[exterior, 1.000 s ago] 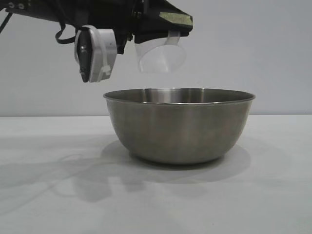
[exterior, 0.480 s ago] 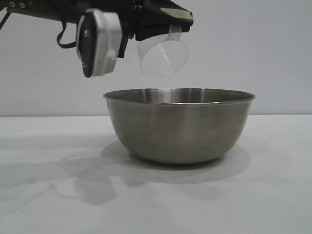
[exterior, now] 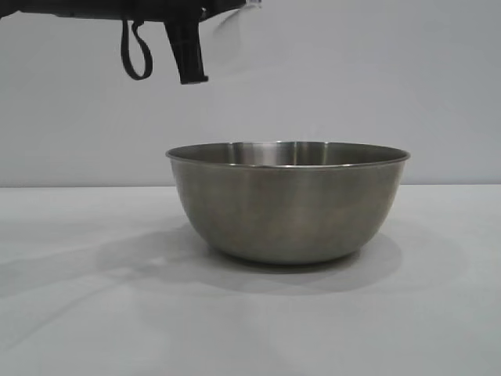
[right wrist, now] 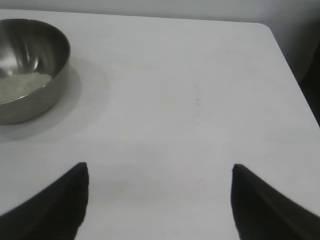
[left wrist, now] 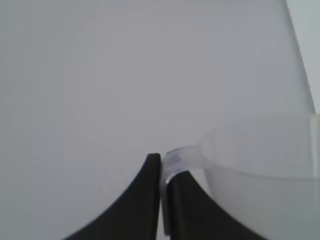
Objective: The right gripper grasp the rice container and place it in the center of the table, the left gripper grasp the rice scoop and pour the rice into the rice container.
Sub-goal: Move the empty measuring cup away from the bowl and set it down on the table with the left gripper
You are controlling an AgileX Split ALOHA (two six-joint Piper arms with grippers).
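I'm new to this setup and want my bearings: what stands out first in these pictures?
The steel rice container stands upright mid-table, with a heap of off-white rice inside. The left gripper is shut on the handle of the translucent rice scoop. The right gripper hangs open over bare table, apart from the container.

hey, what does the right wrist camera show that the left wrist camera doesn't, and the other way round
Only the right wrist view shows the rice container standing on the table, the rice lying inside it, and the right gripper open above bare tabletop, away from the bowl. Only the left wrist view shows the left gripper shut on the handle of the rice scoop. The two views share no object.
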